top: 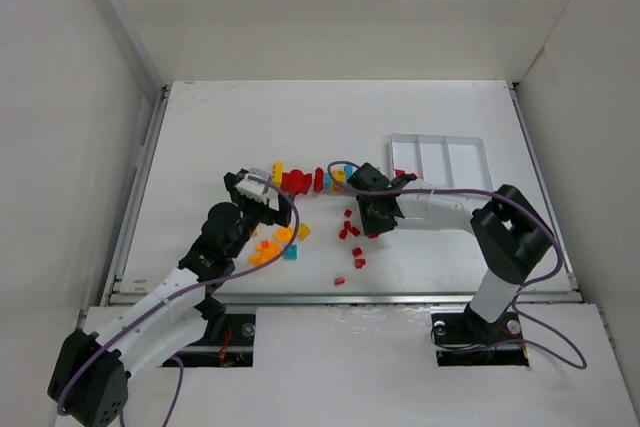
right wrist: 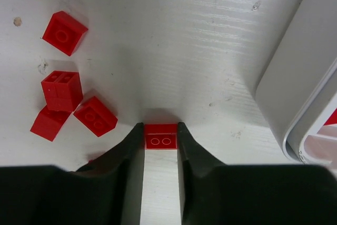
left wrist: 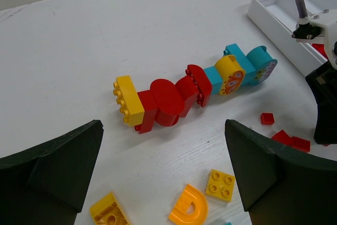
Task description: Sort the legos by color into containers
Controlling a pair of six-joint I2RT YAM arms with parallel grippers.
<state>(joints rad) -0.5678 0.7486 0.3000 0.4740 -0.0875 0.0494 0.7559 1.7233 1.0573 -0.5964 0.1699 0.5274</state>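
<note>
Jaws of the right gripper (right wrist: pixel 160 130) are clamped on a small red plastic brick (right wrist: pixel 160 140), one finger against each side, studs facing the wrist camera. Whether the brick is clear of the white table (right wrist: pixel 174 35) cannot be told. A shallow white plastic tray (top: pixel 437 136) with three narrow compartments lies just beside this gripper, on the right edge of its wrist view.

Left gripper (left wrist: pixel 163 146): jaws wide apart, nothing between them. It hovers near a joined row of yellow, red and cyan bricks (left wrist: pixel 179 96) lying flat on the table.

Progress, as a judgement: early.
- Done: a bit of red (left wrist: pixel 317 49) shows inside the tray, in the compartment nearest the pile. From above, no colour shows in the other two compartments.
- In hand: the clamped red brick, probably bound for that same compartment.
- Left:
  - loose red bricks (right wrist: pixel 63 90) scattered near the right gripper;
  - yellow and orange pieces (left wrist: pixel 219 183) just beside the left gripper;
  - a loose cyan piece (top: pixel 290 253) among them;
  - the whole joined row, which will likely need pulling apart before its colours can be separated.

Most of the legos sit on the table between the two arms, well apart from the tray's far compartments.
</note>
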